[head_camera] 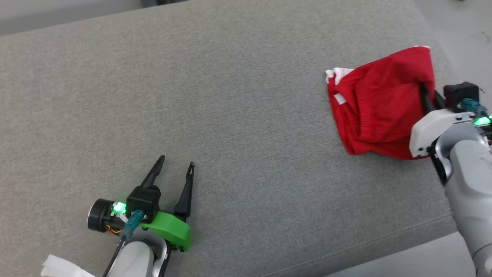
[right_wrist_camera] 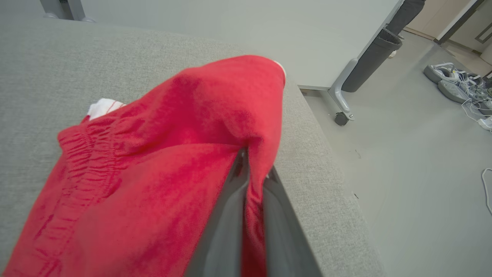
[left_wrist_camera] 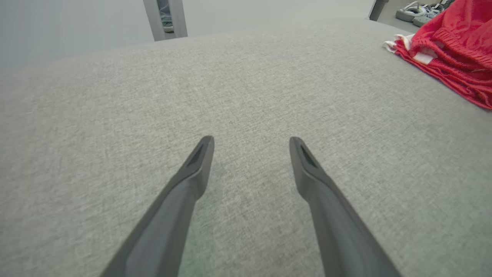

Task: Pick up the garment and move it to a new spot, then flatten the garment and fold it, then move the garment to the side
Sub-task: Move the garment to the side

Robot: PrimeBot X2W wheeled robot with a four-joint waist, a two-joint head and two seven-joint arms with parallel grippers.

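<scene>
The garment (head_camera: 378, 104) is a folded red pair of shorts with white trim, lying at the right end of the grey cushion. In the left wrist view the garment (left_wrist_camera: 453, 50) sits at the upper right. My right gripper (head_camera: 426, 92) is shut on the garment's right edge, and red cloth (right_wrist_camera: 173, 165) is pinched between its fingers (right_wrist_camera: 230, 215) and lifted a little into a ridge. My left gripper (head_camera: 177, 161) rests low at the front left of the cushion, open with nothing between its fingers (left_wrist_camera: 192, 181), far from the garment.
The grey cushion (head_camera: 230, 96) has wide bare fabric across its middle and left. Its right edge (right_wrist_camera: 319, 173) drops to the floor just beside the garment. A wheeled table leg (right_wrist_camera: 342, 104) and shoes (right_wrist_camera: 449, 77) stand on that floor. White cloth (head_camera: 61, 267) lies at the front left.
</scene>
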